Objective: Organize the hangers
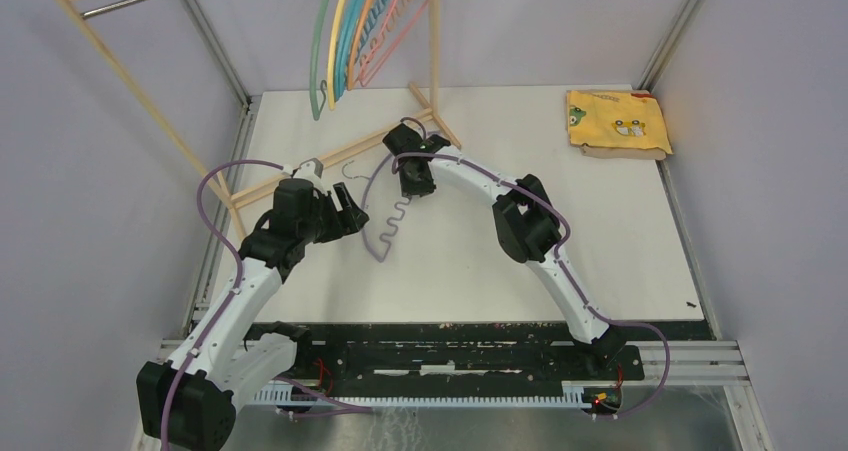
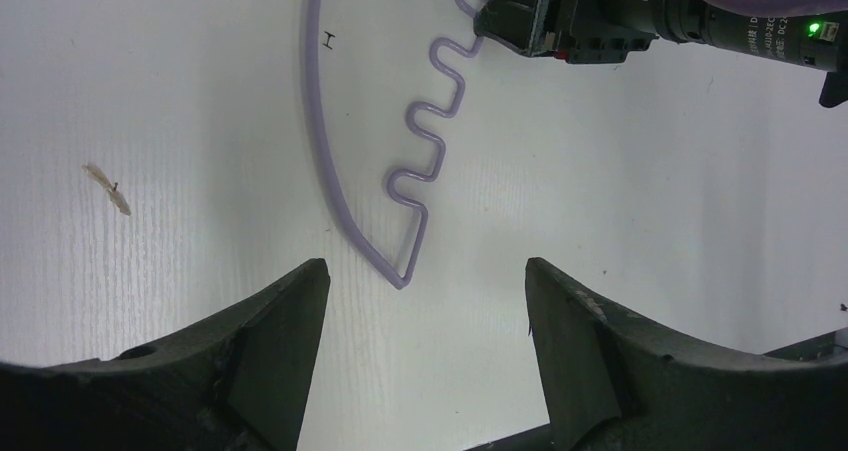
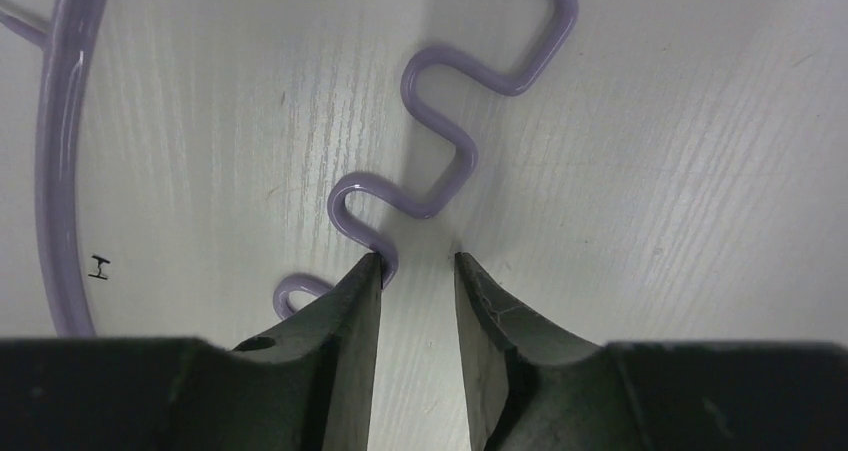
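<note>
White tabletop (image 1: 620, 231) held one purple hanger (image 1: 385, 233) lying flat; the other hangers (image 1: 350, 31) hung bunched on the wooden rack (image 1: 130, 81). The right gripper (image 3: 418, 261) stood narrowly parted at its wavy bar, gripping nothing. The left gripper (image 2: 425, 271) gaped wide near its tip. Room lay open nearward, with the rack's foot rail close behind.

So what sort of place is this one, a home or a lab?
Most likely a lab test cell: a white table boxed in by plain grey panels on metal posts, two robot arms bolted at its near edge, and a small wooden rack of pastel hangers as a prop.
</note>
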`<state>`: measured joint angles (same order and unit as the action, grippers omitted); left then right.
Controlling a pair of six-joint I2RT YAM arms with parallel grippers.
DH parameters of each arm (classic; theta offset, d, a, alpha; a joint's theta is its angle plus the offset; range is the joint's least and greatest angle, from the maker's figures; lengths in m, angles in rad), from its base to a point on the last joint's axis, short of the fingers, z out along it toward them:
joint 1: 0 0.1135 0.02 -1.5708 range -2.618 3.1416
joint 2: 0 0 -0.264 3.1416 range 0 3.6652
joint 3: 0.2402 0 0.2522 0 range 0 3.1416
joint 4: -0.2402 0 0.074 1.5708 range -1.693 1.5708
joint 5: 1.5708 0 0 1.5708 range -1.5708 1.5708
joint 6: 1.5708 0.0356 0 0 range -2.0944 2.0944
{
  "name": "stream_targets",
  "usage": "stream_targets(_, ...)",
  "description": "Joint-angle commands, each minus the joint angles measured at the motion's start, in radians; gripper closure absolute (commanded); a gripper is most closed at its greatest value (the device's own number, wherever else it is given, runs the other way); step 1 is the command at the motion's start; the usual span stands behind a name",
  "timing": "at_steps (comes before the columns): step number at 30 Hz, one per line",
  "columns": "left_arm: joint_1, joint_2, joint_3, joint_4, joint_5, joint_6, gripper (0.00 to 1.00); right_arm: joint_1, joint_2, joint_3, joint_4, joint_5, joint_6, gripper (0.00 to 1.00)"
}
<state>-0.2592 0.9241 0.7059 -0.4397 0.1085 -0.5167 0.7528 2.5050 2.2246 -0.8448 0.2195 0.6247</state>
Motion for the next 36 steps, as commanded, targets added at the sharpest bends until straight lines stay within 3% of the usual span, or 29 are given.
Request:
stream_targets(1, 0.005, -0.013, 0.014, 0.028, 0.013, -0.026, 0.21, 0.000, 0.011, -0.071, -0.116, 0.061, -0.065, 0.66)
stream_targets(7, 0.005, -0.022, 0.011, 0.032, 0.010, -0.032, 0.21, -0.013, -0.023, -0.173, -0.162, 0.104, -0.123, 0.98)
stream_targets(18, 0.005, 0.002, 0.021, 0.039, 0.018, -0.023, 0.23, -0.044, -0.230, -0.496, -0.074, 0.019, -0.128, 0.99)
stream_targets(28, 0.005, 0.033, -0.004, 0.100, 0.034, -0.041, 0.26, -0.046, -0.316, -0.565, -0.097, -0.077, -0.166, 0.99)
stream_targets(29, 0.004, 0.039, -0.008, 0.107, 0.041, -0.044, 0.27, -0.047, -0.332, -0.557, -0.095, -0.085, -0.173, 0.92)
stream_targets(31, 0.005, 0.047, -0.022, 0.127, 0.053, -0.055, 0.28, -0.046, -0.371, -0.530, -0.096, -0.084, -0.181, 0.53)
stream_targets(32, 0.005, 0.052, -0.031, 0.140, 0.059, -0.066, 0.29, -0.046, -0.383, -0.510, -0.098, -0.082, -0.186, 0.45)
stream_targets(34, 0.003, 0.061, -0.055, 0.168, 0.064, -0.088, 0.31, -0.047, -0.384, -0.447, -0.114, -0.086, -0.202, 0.34)
stream_targets(36, 0.001, 0.068, -0.075, 0.191, 0.064, -0.103, 0.33, -0.046, -0.360, -0.363, -0.143, -0.096, -0.210, 0.30)
